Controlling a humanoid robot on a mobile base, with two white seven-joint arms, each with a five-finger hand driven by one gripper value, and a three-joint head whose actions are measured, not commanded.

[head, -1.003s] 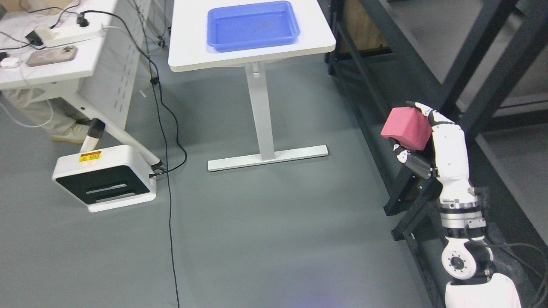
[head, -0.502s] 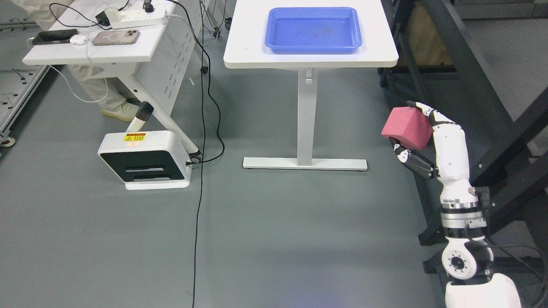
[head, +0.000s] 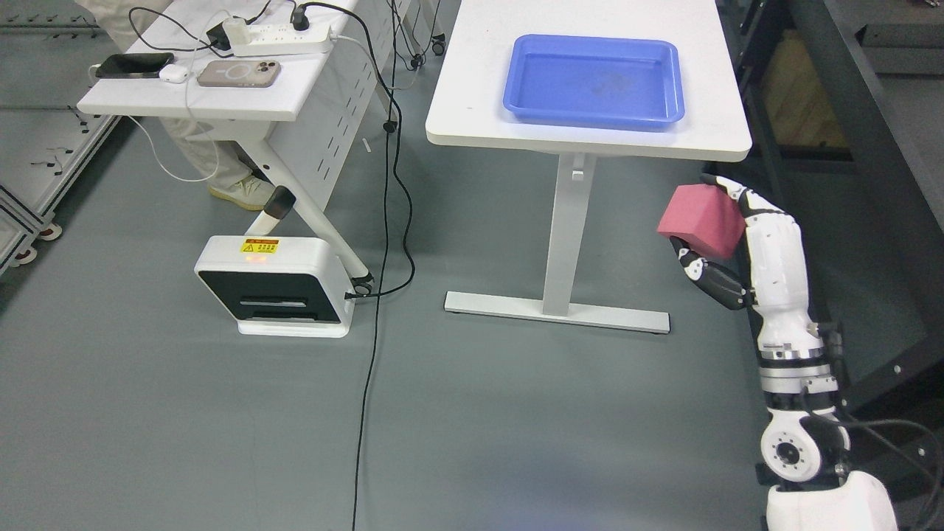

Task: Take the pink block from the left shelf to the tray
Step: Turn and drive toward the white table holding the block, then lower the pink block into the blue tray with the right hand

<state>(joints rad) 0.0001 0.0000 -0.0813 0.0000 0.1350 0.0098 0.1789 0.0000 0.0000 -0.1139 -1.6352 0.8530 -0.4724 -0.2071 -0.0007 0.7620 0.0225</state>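
While the right robot hand (head: 712, 236) grips the pink block (head: 702, 220) with fingers (head: 714, 282) curled under it and over its top, the block sits in the air near the right edge of the frame, above the level of the white surface (head: 472, 110) and well apart from the blue tray (head: 594, 81). The left arm is not in view.

The tray is empty, resting toward the front edge of the surface top, so the carry-and-place step is not yet done.

Risks, judged from here:
- The block has to stay above the surface edge while going over; a low path would knock it into the rim or the underside and could pop it out of the grip.
- The grip looks like a fingertip pinch on a block that seems to be soft foam, with much of the block standing out beyond the fingers; a quick swing or a base jolt could let it twist or slip to the floor.
- The dark shelf frame (head: 870, 147) stands close on the arm's right; the elbow or forearm could clip it while lifting.
- Releasing too early or off-centre could drop the block on the tray rim or on the bare surface and let it bounce off.
- The black cable (head: 372, 354) trails across the floor to the left; a base move that way could catch it.
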